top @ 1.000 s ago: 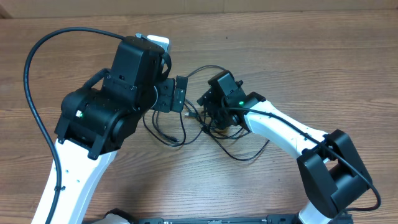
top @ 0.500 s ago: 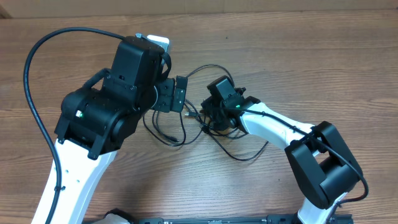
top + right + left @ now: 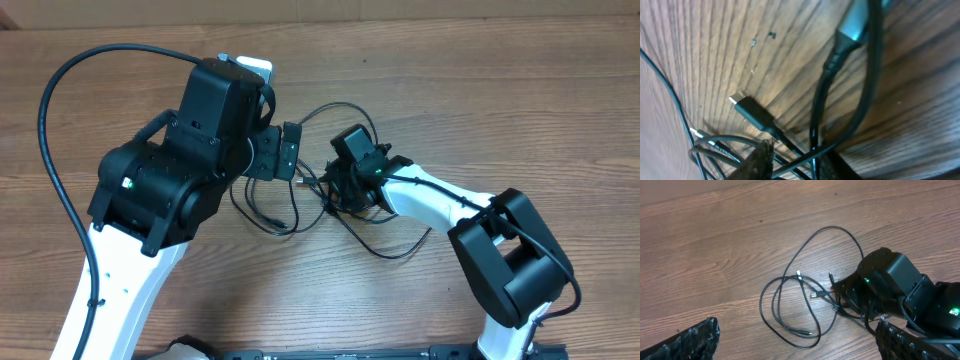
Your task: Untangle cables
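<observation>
As I see from overhead, the thin black cables lie tangled on the brown wooden table, with the right gripper down among them. From the left wrist, the left gripper is spread wide above the loops. At the right wrist, cords run between the fingers; whether they pinch, I cannot tell.

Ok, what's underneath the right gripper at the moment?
The right gripper sits over the tangled middle of the cables: its wrist view shows crossing black cords, a black plug and a grey-collared plug on the table. Where the strands cross between its fingers is covered.
</observation>
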